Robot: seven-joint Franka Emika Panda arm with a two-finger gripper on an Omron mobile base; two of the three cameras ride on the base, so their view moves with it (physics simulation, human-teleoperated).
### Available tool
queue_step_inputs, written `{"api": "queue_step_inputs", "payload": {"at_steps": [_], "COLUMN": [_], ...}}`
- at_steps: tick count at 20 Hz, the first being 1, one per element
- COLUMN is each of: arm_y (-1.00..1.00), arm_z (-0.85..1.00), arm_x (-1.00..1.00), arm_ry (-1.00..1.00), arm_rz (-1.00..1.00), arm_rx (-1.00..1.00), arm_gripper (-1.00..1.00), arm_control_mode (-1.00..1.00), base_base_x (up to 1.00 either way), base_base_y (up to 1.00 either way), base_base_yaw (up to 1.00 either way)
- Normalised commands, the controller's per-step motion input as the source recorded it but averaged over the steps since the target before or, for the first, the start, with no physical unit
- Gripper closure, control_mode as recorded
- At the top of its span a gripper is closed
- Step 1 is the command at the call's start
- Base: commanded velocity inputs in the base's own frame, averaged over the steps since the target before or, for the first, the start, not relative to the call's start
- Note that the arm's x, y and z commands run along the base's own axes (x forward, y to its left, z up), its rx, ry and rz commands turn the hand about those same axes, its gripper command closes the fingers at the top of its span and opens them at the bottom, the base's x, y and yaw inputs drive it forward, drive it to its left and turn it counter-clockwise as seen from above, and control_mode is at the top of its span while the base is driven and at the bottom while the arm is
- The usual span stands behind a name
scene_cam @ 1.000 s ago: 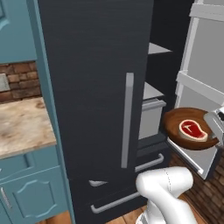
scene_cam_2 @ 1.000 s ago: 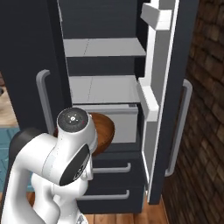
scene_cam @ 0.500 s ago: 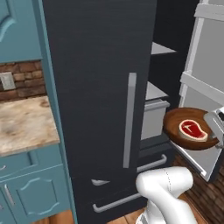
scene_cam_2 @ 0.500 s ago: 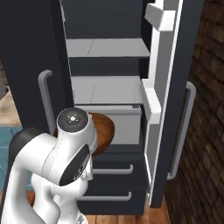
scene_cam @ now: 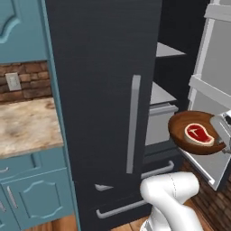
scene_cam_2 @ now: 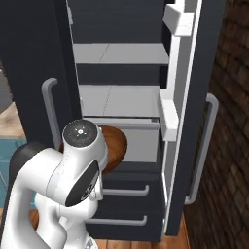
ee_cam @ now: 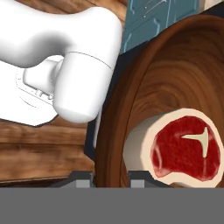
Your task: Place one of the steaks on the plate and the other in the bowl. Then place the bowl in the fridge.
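Left base view, and there is the bowl (scene_cam: 198,133), brown and wooden, held up in the air just in front of the open right side of the fridge (scene_cam: 108,90). The gripper (scene_cam: 224,131) sits at the far right edge of this view, against the bowl's right rim. Inside the bowl lies the deep red steak (scene_cam: 199,134) with its white fat border, resting flat on the wood. The fridge's left door is closed, its long grey handle (scene_cam: 132,124) running down it, and grey shelves (scene_cam: 162,94) show in the open compartment beyond. To the left, teal cabinets (scene_cam: 27,189) and a marbled counter (scene_cam: 27,124) stand beside the fridge.

Right base view now: the bowl (scene_cam_2: 114,146) peeks out from behind the arm's white elbow, level with the drawer below the lower grey shelf (scene_cam_2: 119,99), and the open fridge door (scene_cam_2: 192,116) stands to the right with its door bins.

Hand view: the claw (ee_cam: 110,179) is pinching the bowl's rim (ee_cam: 105,148), one fingertip on either side of the wall, and the steak (ee_cam: 186,149) lies close by on the right.
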Motion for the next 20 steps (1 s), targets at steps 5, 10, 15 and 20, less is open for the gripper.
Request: {"api": "queue_step_inputs", "payload": {"at_steps": [5, 10, 15, 20], "arm_y": [0.00, 0.00, 0.00, 0.00], "arm_z": [0.00, 0.00, 0.00, 0.00], "arm_x": [0.00, 0.00, 0.00, 0.00], "arm_ry": [0.00, 0.00, 0.00, 0.00], "arm_rz": [0.00, 0.00, 0.00, 0.00], "arm_rx": [0.00, 0.00, 0.00, 0.00], "arm_gripper": [1.00, 1.00, 1.00, 1.00], "arm_control_mode": [1.00, 1.00, 1.00, 1.00], "base_base_x": [0.19, 0.32, 0.45, 0.26], "base_base_y": [-0.35, -0.11, -0.07, -0.26], "base_base_yaw": [0.12, 0.12, 0.12, 0.09]}}
